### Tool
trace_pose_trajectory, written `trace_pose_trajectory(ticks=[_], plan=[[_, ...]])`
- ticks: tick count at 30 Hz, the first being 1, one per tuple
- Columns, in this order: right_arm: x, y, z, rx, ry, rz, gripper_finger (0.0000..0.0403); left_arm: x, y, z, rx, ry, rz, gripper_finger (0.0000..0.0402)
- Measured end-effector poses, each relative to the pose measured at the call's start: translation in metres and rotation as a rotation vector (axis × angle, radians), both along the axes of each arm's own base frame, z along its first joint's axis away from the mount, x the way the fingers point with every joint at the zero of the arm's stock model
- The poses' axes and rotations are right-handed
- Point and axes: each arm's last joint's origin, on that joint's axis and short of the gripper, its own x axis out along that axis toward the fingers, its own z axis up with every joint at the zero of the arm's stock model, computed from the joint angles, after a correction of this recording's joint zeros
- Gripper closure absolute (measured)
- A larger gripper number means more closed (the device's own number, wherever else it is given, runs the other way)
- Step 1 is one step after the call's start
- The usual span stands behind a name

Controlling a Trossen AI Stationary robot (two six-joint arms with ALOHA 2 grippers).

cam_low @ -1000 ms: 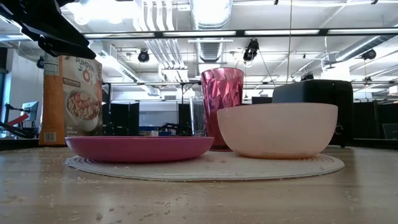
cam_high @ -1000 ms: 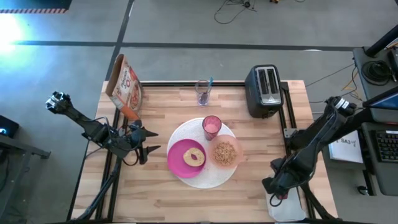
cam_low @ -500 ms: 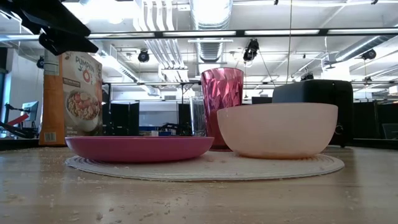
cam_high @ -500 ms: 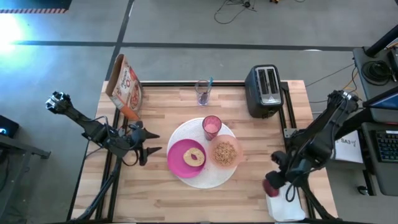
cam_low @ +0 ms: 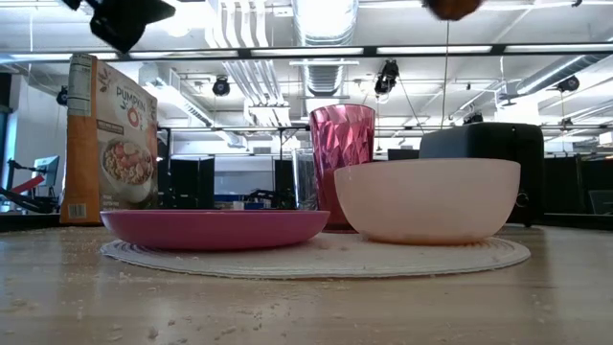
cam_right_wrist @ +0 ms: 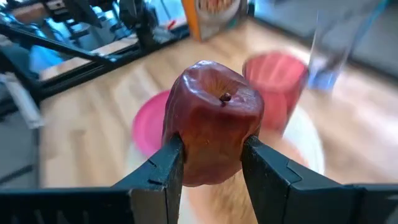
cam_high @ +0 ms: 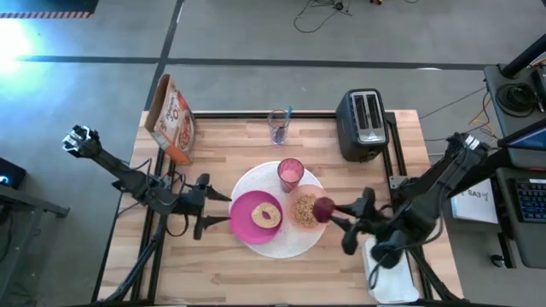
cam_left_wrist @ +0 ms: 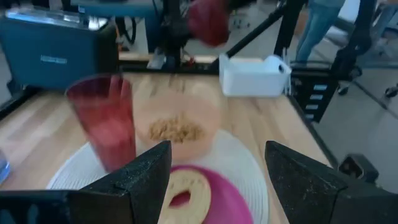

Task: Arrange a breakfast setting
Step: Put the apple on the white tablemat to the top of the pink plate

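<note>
Right wrist view: small red apple [cam_right_wrist: 213, 122] clamped between the two dark fingers [cam_right_wrist: 163, 176], stem dimple facing the lens, jaws parted only as wide as the fruit. High view: right gripper [cam_high: 334, 213] holding that fruit above the right rim of the peach bowl of brown cereal [cam_high: 308, 209], itself seated on the right of the large round white plate [cam_high: 269, 243]. Magenta plate [cam_high: 249, 223] with the bagel [cam_high: 267, 215] on the white plate's left; pink tumbler [cam_high: 290, 173] at its far edge. Left gripper [cam_high: 212, 213] hovering just left of the magenta plate, jaws apart and holding nothing, as the left wrist view confirms.

Risks, as judgement: released from this height, likely to splash cereal out of the bowl or bounce off the rim and roll across the table. Lowered carelessly, fingers could catch the rim and tip or shove the bowl against the tumbler. Round, glossy skin held at two narrow contacts, so could twist or slip during descent.

Hard to make out: height of the fruit over the bowl, not readable from above. Low view cuts the fruit off at the top edge. Teal-handled spoon only a sliver in the clear glass [cam_high: 278, 126] at the far side. Intended resting place for the apple unclear.
</note>
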Motion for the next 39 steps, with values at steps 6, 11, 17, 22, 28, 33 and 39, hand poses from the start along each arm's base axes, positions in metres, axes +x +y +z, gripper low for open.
trace_pose_trajectory(ticks=[6,11,17,22,28,33,39], plan=[[0.035,0.002,-0.022,-0.126,0.036,-0.031,0.0275,0.011,-0.007,-0.005,0.001,-0.004,-0.046,0.0159],[0.055,-0.009,-0.033,-0.143,0.063,-0.09,0.0275,0.014,-0.004,-0.006,-0.026,0.004,-0.051,0.0159],[0.087,-0.024,-0.03,-0.134,0.041,-0.017,0.0275,0.02,-0.004,-0.008,0.007,0.009,-0.131,0.0159],[0.117,-0.031,-0.024,-0.167,-0.044,0.149,0.0275,0.023,-0.005,-0.004,0.086,-0.023,-0.15,0.0159],[0.137,-0.035,-0.03,-0.272,-0.06,0.267,0.0275,0.025,-0.005,0.005,0.181,-0.06,-0.173,0.0159],[0.145,-0.03,-0.033,-0.377,-0.072,0.378,0.0275,0.028,-0.002,0.007,0.196,-0.06,-0.154,0.0159],[0.145,-0.031,-0.03,-0.426,-0.084,0.415,0.0275,0.031,0.004,0.008,0.257,-0.076,-0.136,0.0159]])
